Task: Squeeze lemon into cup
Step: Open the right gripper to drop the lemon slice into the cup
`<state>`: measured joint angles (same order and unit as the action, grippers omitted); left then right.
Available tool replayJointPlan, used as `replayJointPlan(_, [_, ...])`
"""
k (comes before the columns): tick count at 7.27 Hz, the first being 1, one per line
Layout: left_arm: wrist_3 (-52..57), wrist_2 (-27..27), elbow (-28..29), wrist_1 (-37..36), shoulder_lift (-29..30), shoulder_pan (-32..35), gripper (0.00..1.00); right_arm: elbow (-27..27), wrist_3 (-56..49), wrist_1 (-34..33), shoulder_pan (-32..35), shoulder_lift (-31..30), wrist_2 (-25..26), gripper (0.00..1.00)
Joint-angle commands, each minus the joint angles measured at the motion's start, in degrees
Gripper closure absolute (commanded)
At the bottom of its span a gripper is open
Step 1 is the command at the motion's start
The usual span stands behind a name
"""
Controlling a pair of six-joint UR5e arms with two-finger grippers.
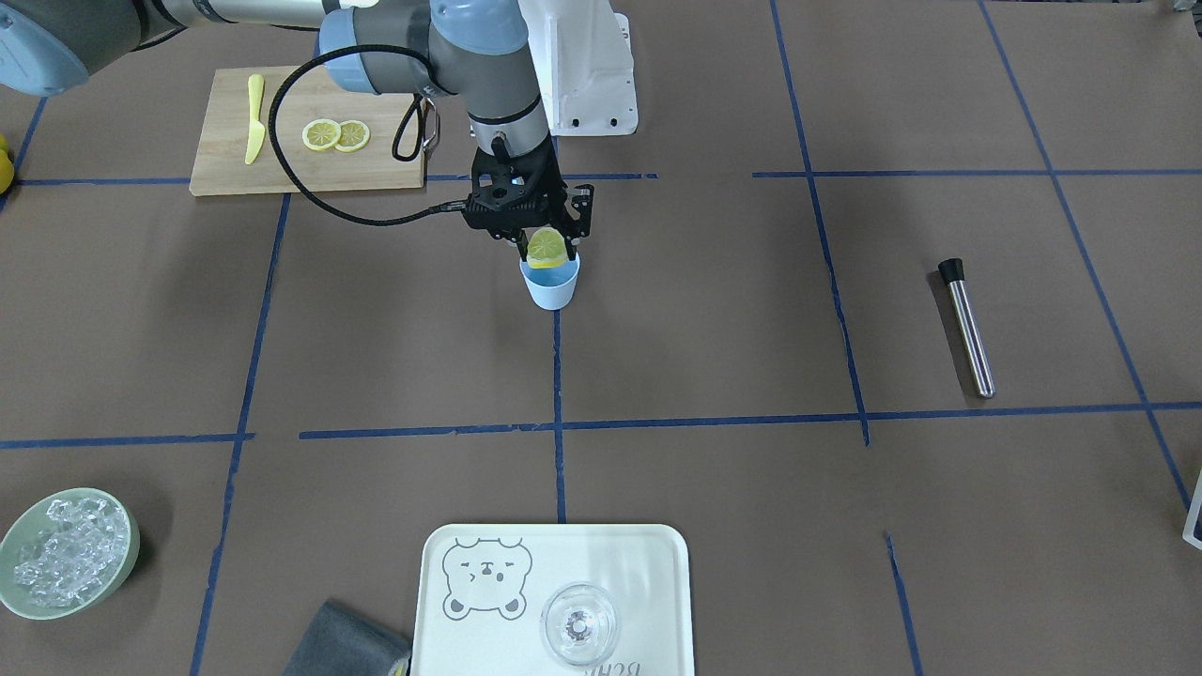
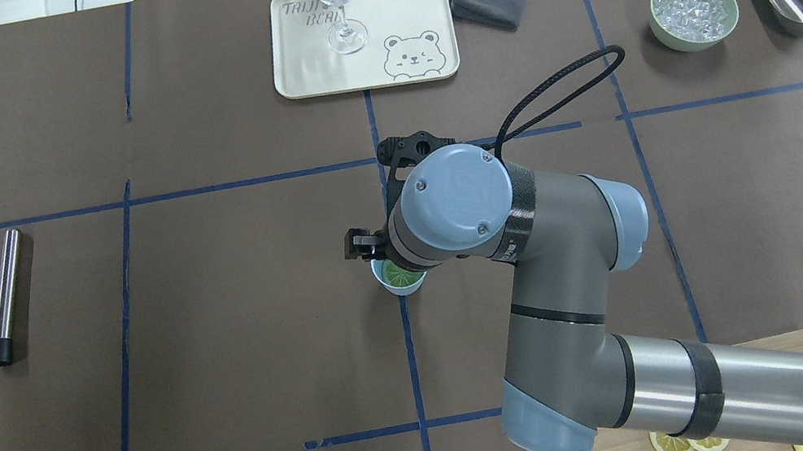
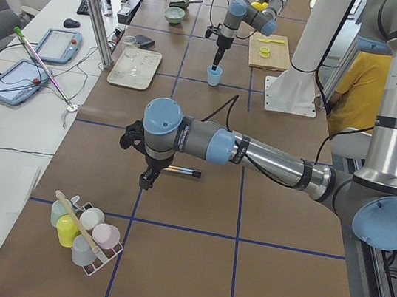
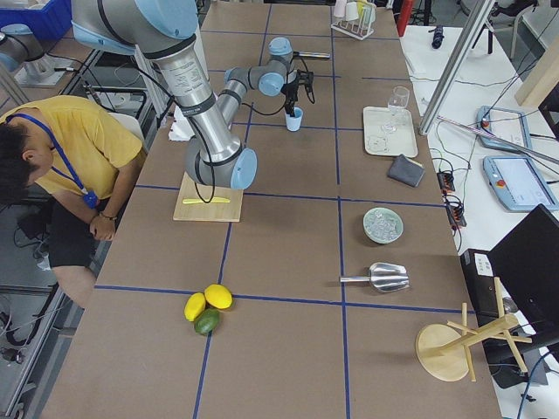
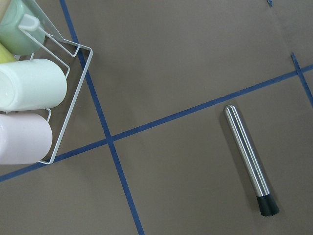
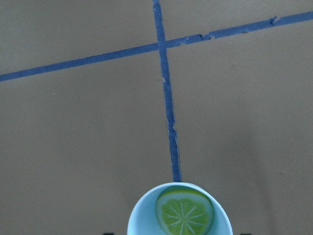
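Reading the front-facing view from its left, we pass the green bowl of ice (image 1: 66, 610), then the cutting board (image 1: 225, 160) with the yellow knife (image 1: 254, 117) and 2 flat lemon slices (image 1: 335, 135), all well apart from the work. At the middle, the right gripper (image 1: 548, 248) hangs fingers-down with its 2 fingers opening around the lemon (image 1: 545, 246), letting it go. The cup (image 1: 550, 286) stands upright on the table (image 1: 714, 310) directly below. That is the 1 relation the squeeze turns on, and it looks right: the right wrist view shows the lemon inside the circle of the cup's rim, towards the rim's far edge rather than dead centre. We cannot tell whether the chunk sits just above the rim or dips slightly into the mouth. Its cut face, with the segment pattern, is turned up towards the wrist camera, so we judge the rind faces down and away. The outline is near round, so we see no clear long axis. Further right lies the steel rod (image 1: 967, 329), well apart from the cup. The left gripper (image 3: 147, 180) hovers near that rod and a rack of cups (image 3: 111, 255), far from the task, and it is spread fully open. We judge the right arm alone is placed to squeeze
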<state>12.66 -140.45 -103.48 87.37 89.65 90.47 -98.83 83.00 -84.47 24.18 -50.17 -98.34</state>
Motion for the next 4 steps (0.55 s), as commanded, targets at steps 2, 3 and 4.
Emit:
replayJointPlan(2, [-1.05,-0.44,0.73,0.17,0.17,-0.21,0.0,-3.97,-0.82,-0.26,4.96,-4.02,-8.75,0.01])
replayJointPlan(3, [-9.76,-2.35,0.73,0.52,0.78,-1.69,0.0,-6.61,-1.61,-0.17,8.66,-7.88,-13.07,0.01])
replayJointPlan(4, [-15.76,-2.29,0.21,5.31,0.79,-5.09,0.0,-9.85,-6.92,-0.17,11.22,-12.53,-14.76,0.01])
